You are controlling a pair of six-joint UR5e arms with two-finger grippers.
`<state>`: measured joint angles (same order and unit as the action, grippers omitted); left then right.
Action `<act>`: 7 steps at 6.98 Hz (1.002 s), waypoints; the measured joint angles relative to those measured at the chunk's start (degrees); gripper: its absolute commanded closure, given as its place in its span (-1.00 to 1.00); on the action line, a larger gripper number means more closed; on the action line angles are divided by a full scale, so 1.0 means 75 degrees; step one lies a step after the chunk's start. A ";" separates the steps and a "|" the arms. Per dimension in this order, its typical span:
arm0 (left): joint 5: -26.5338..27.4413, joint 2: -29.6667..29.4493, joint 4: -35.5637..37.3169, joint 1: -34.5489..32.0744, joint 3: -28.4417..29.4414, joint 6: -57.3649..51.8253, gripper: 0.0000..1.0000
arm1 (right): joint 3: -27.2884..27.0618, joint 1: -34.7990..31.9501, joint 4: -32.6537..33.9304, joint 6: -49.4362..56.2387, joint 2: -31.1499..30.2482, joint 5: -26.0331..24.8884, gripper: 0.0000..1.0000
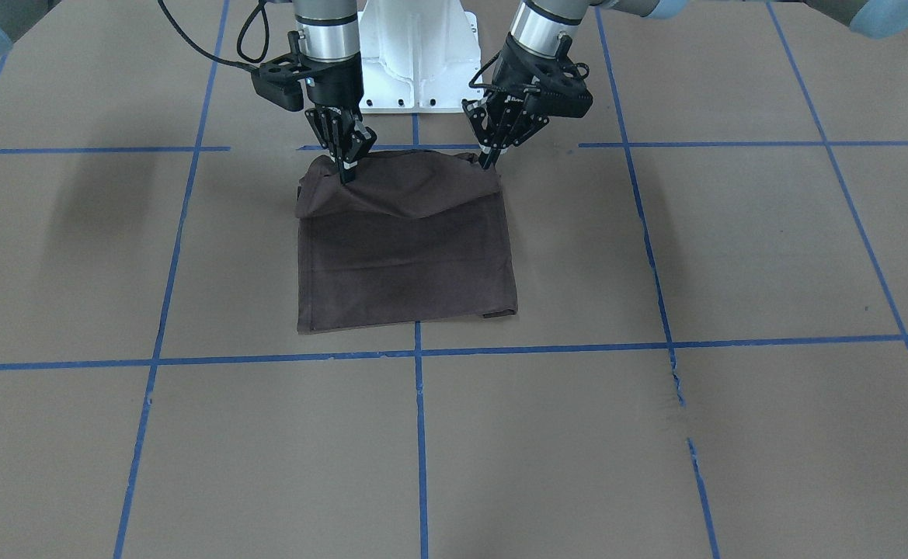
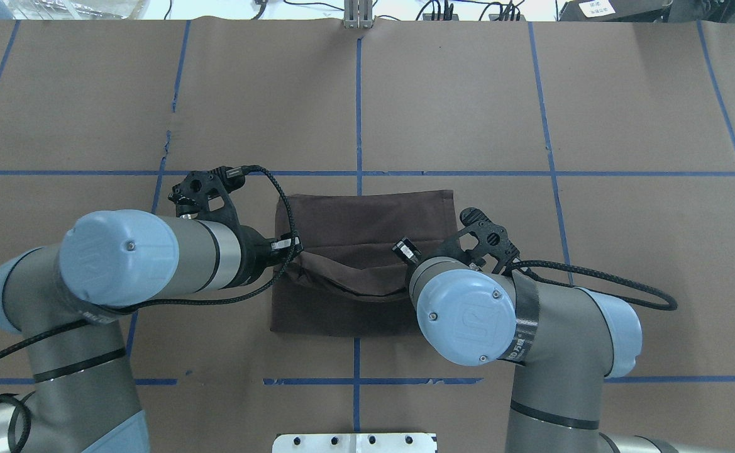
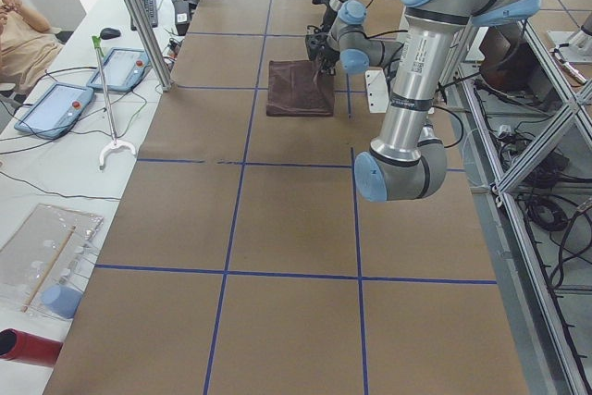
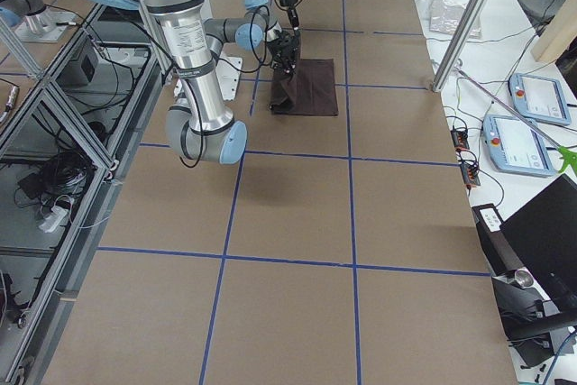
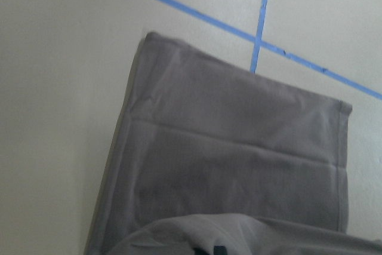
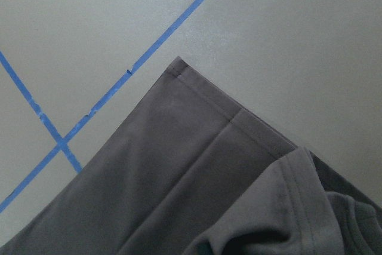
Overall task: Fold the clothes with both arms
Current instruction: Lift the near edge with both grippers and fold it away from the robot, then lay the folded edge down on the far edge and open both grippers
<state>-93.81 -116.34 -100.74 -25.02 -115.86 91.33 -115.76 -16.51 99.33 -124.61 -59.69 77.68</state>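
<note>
While the folded dark brown T-shirt (image 1: 407, 264) lies on the desk (image 1: 655, 435) just in front of the white pedestal base (image 1: 419, 54), the free edge of its upper layer is held up off the lower layers and sags between the two end effectors. The left end effector (image 1: 491, 161) is closed narrow on one corner of that edge. The right end effector (image 1: 347, 172) pinches the other corner likewise. The T-shirt's far half lies flat.

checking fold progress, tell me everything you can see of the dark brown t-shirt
The dark brown T-shirt, soft matte fabric with stitched hems, lies folded into a rough rectangle on the brown taped table. The free edge of its upper layer is raised and sags between the left gripper and right gripper, each pinching a corner.
</note>
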 measured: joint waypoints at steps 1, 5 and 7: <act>0.0001 -0.0180 -0.0105 -0.0198 0.0424 -0.0126 1.00 | 0.0229 -0.0111 -0.0053 0.0104 0.0126 0.0010 1.00; 0.0015 -0.0419 -0.1184 -0.0593 0.2011 -0.0405 1.00 | 0.1729 -0.0664 -0.0522 0.0373 0.0870 0.0232 1.00; 0.0016 -0.0456 -0.1277 -0.0594 0.2225 -0.0403 1.00 | 0.2458 -0.0804 -0.1273 0.0562 0.0945 0.0239 1.00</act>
<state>-93.69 -119.76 -110.31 -29.48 -99.17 88.30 -97.33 -22.54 89.78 -120.39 -52.60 79.48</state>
